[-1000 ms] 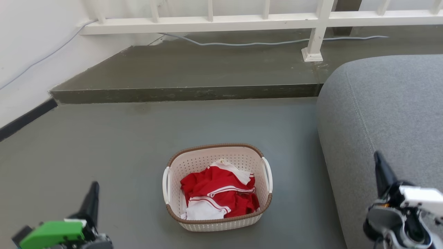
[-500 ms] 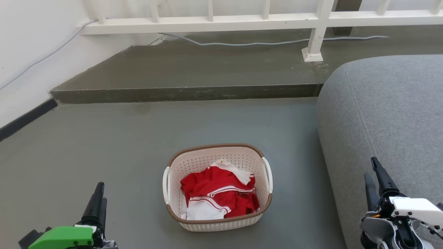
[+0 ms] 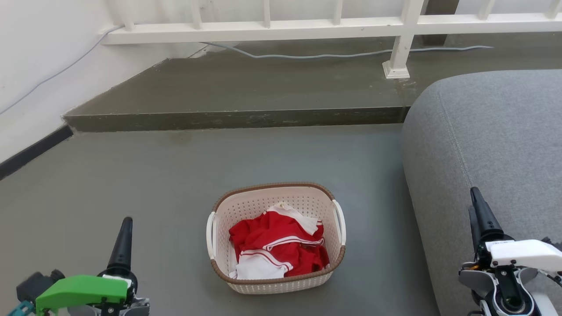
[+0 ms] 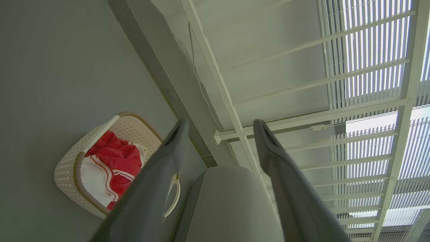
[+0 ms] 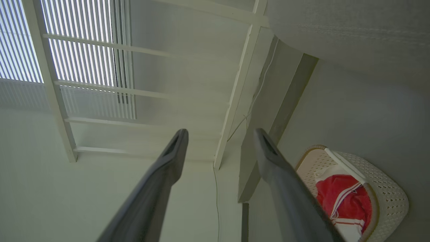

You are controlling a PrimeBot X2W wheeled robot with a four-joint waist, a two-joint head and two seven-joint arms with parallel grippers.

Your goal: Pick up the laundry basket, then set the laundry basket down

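Laundry basket (image 3: 276,286) w/ red & white clothes sits on the floor (image 3: 131,184) between both grippers, well apart from each. Left gripper (image 4: 220,124) - fingers spread, nothing held. Right gripper (image 5: 220,131) - same, grey sofa (image 3: 491,131) just beside it.

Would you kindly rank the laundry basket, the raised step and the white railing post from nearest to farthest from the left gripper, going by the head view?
From the left gripper:
1. laundry basket, on the floor just to its right.
2. raised step, ahead, beyond the basket.
3. white railing post, standing on the step, far to the right.
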